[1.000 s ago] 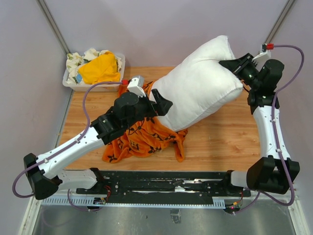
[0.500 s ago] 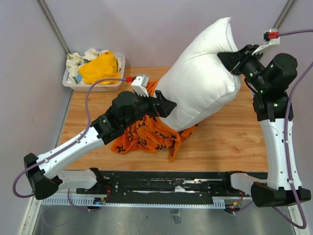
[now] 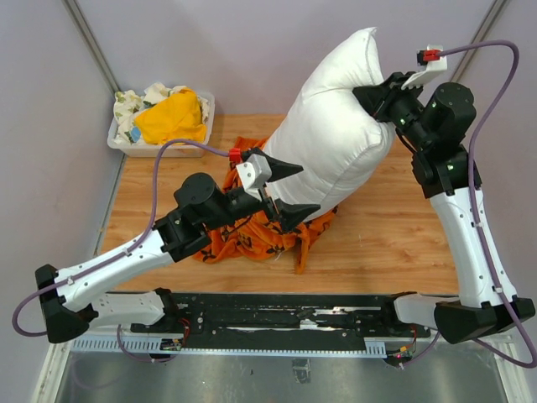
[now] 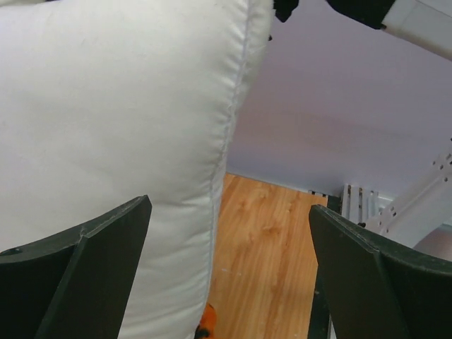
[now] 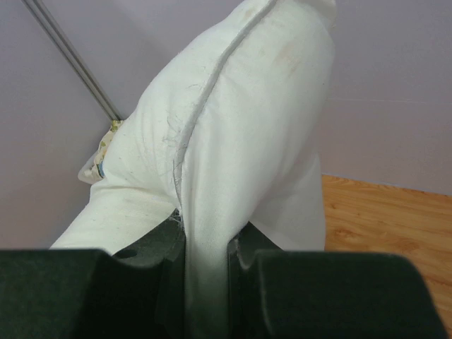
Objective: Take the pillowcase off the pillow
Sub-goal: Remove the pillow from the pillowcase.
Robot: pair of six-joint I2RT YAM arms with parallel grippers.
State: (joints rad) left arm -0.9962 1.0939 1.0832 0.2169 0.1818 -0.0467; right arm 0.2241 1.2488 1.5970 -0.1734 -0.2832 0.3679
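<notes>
Right gripper [image 3: 376, 91] clamped on the pillow [image 3: 336, 134] seam; pillow hoisted higher and steeper than a second ago. Left gripper [image 3: 285, 191], wide before, still spread wide beside the pillow's lower end, holding nothing. Pillowcase [image 3: 243, 239] bunched on table [image 3: 394, 235]. Pillow's bottom possibly still inside, hidden. Removal looks nearly done.
</notes>
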